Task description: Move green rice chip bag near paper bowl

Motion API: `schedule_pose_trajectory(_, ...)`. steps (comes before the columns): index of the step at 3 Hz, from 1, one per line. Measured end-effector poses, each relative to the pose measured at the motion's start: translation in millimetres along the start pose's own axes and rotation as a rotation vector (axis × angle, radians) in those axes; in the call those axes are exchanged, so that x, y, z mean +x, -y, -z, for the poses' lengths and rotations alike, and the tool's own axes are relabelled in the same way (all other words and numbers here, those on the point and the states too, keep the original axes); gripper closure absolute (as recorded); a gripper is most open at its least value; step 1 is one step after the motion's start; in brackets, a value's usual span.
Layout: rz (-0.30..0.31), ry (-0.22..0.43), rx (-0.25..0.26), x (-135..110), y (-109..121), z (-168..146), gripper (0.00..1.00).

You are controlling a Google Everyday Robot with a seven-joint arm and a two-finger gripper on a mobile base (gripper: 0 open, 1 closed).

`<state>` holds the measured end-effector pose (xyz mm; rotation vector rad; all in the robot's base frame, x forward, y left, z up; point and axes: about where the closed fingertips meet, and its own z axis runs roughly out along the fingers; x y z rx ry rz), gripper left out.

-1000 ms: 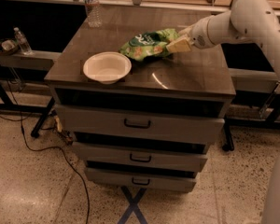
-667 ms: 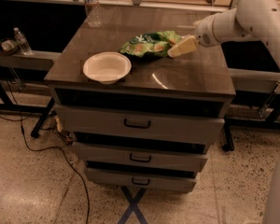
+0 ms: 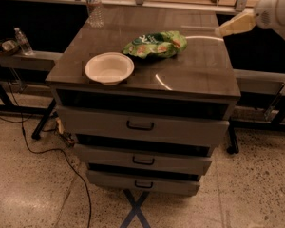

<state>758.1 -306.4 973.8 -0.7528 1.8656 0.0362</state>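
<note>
Gripper (image 3: 223, 30) is held above the far edge of the drawer cabinet's top (image 3: 199, 72), clear of everything; how wide it stands cannot be told. Green rice chip bag (image 3: 156, 44) is seen lying flat on the top, well apart from the gripper and lower. Paper bowl (image 3: 127, 64) is set just to the left of the bag, farther from the gripper, upright.

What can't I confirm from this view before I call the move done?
- Camera view: the arm behind the gripper, which is by the cabinet's right rear corner, is cut off by the right edge.
- Whether green rice chip bag touches paper bowl: the angle overlaps their edges.
- Bag lettering: too small.
- Water bottle top: cut by the top edge.
</note>
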Motion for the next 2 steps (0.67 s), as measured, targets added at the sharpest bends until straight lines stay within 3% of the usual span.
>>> schedule_pose_trajectory(1, -0.032, 0.089, 0.207, -14, 49, 94, 0.0)
schedule_pose_trajectory(2, -0.03, 0.086, 0.191, -14, 45, 83, 0.0)
